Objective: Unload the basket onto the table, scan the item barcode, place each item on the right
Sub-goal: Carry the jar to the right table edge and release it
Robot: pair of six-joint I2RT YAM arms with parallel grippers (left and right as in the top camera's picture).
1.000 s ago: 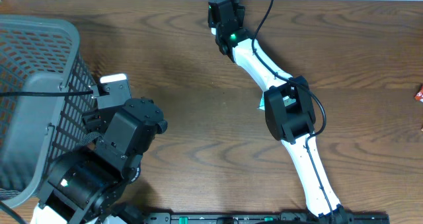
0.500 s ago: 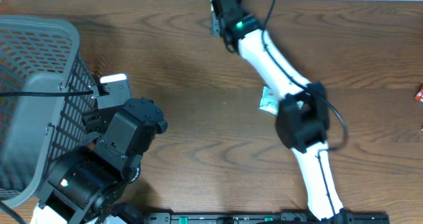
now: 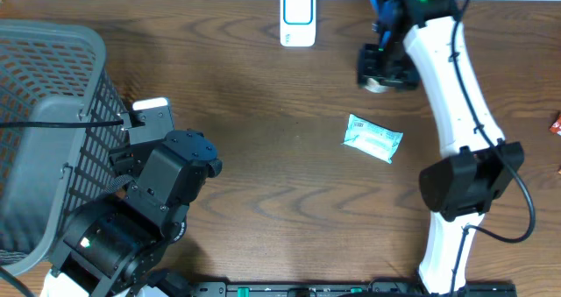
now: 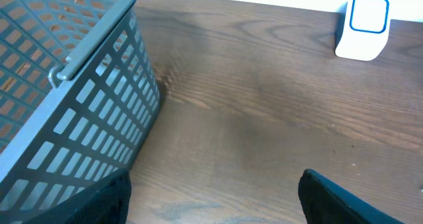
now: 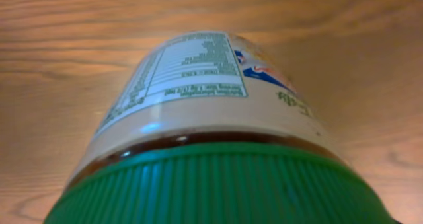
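Now, jar (image 5: 198,118): green-lidded, held off the table (image 3: 245,157), lid toward the right wrist camera, long axis running away from it; no barcode shows on the label side in view.
Barcode scanner (image 3: 298,17): at the far table edge, to the left of the jar, apart from it.
Nearer arm: the right.
Right fingers (image 3: 390,59): clamped on the jar, by my judgement.
Left fingers (image 4: 344,201): apart, empty, beside the basket (image 3: 53,78).
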